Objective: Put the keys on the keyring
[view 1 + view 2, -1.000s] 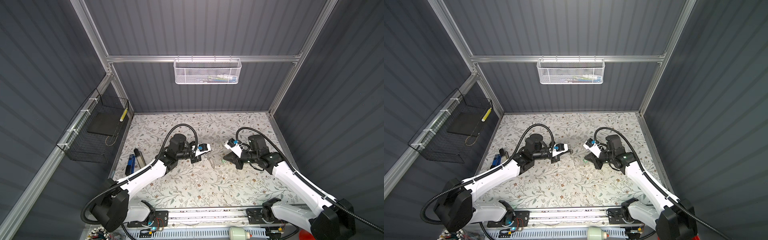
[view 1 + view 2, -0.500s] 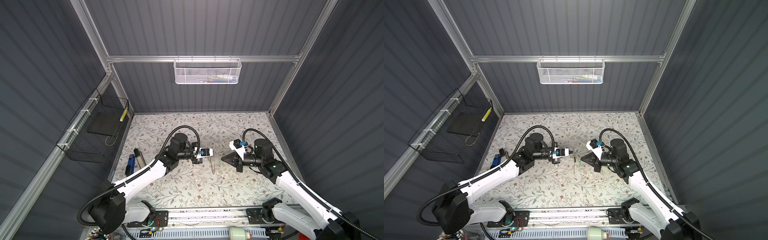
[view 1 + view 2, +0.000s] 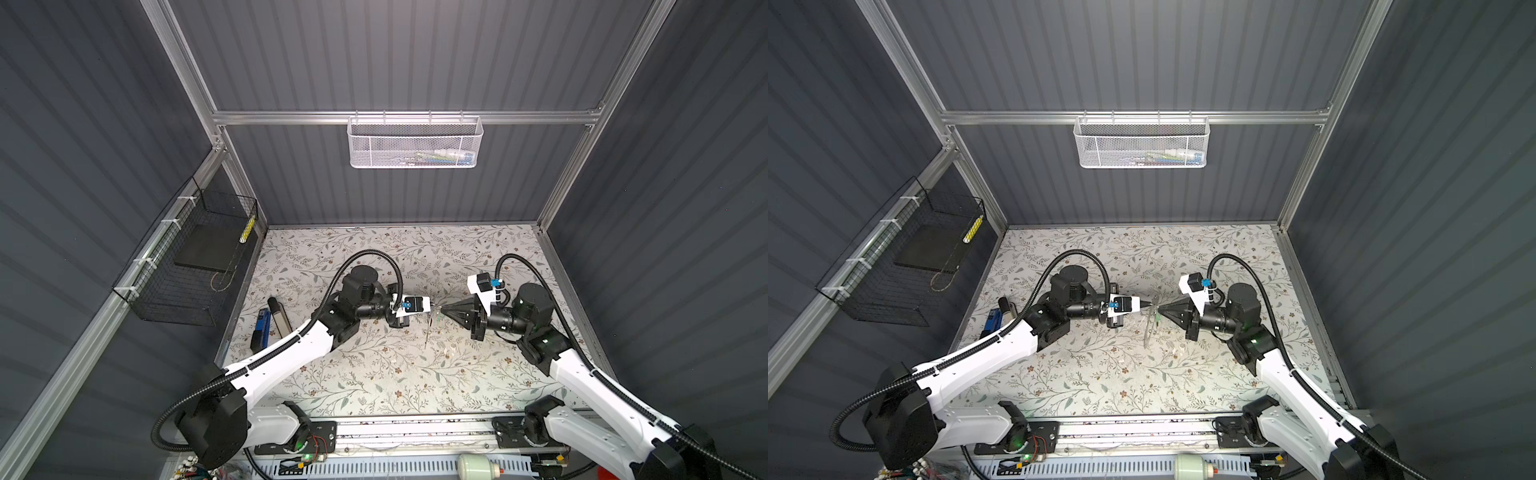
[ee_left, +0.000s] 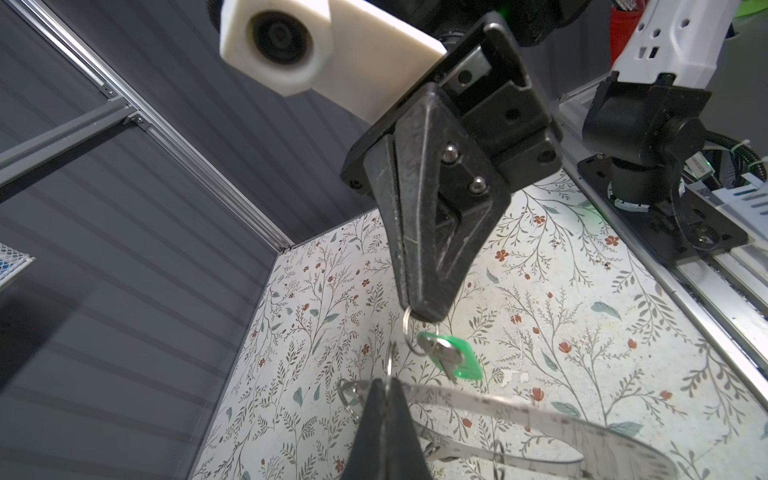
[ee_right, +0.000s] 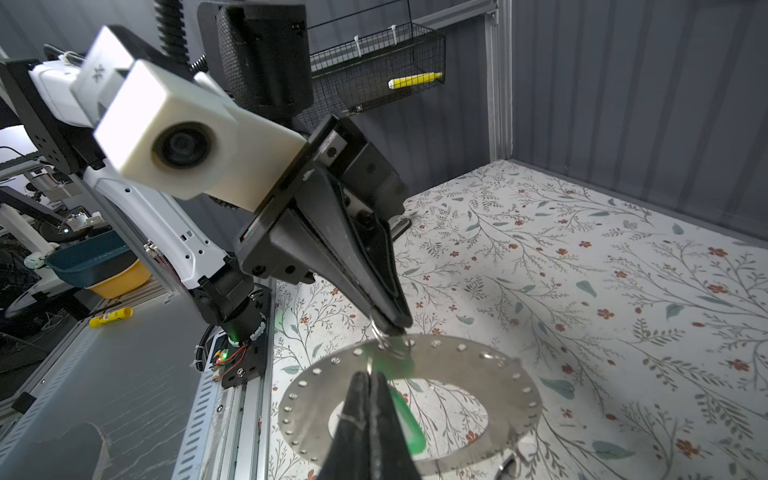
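**Tip to tip at mid-table, loop beside ring**

Both pairs of jaws are closed tight. The left gripper (image 5: pixel 390 326) pinches a small wire loop (image 4: pixel 389 361) on the keyring (image 5: pixel 507 390). The grey plate hangs edge-on below it, its face running 12 to 6 in both top views, seemingly clear of the floral table (image 3: pixel 374 374).

The right gripper (image 4: pixel 428 313), at 3 o'clock from the left, nips a split ring (image 4: pixel 409 332). The green tag (image 4: pixel 457 359) and a silver key (image 4: pixel 440 351) dangle from it.

Ring and loop sit just beside each other; whether they touch I cannot tell. Neither arm is nearer, since the tips face along the 9–3 line. Threading probably calls for a fine feed.

The walls stand well apart, and a blue item (image 3: pixel 261 332) lies far off at 9 o'clock.
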You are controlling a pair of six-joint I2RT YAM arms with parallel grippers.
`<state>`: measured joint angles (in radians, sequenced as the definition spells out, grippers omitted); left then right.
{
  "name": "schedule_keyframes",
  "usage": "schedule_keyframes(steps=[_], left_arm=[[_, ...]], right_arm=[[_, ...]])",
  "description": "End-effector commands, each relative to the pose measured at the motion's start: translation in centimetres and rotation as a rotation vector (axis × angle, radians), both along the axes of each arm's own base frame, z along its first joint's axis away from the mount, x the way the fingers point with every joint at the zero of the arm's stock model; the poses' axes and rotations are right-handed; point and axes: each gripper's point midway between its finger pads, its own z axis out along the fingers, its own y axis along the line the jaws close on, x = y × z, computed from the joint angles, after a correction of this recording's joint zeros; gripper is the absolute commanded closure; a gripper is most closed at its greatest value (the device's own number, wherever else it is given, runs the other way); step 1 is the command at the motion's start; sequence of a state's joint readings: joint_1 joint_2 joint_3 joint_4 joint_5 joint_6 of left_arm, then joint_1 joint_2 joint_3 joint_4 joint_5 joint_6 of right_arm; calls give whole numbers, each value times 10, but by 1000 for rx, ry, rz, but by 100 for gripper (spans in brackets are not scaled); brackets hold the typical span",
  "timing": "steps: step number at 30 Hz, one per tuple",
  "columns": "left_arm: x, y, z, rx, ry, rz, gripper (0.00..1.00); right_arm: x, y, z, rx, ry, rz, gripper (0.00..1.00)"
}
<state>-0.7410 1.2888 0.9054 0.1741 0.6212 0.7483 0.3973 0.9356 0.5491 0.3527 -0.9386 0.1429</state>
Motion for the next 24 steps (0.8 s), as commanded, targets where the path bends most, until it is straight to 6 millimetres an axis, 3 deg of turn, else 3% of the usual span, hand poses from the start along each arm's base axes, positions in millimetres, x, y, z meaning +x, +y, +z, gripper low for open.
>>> schedule_keyframes(steps=[1, 24], left_arm=[[-4, 0, 23, -51, -30, -1, 100], [4, -5, 21, 3, 1, 44, 100]], right_arm=[[-2, 2, 12, 37, -35, 3, 100], [13, 6, 19, 37, -40, -37, 100]])
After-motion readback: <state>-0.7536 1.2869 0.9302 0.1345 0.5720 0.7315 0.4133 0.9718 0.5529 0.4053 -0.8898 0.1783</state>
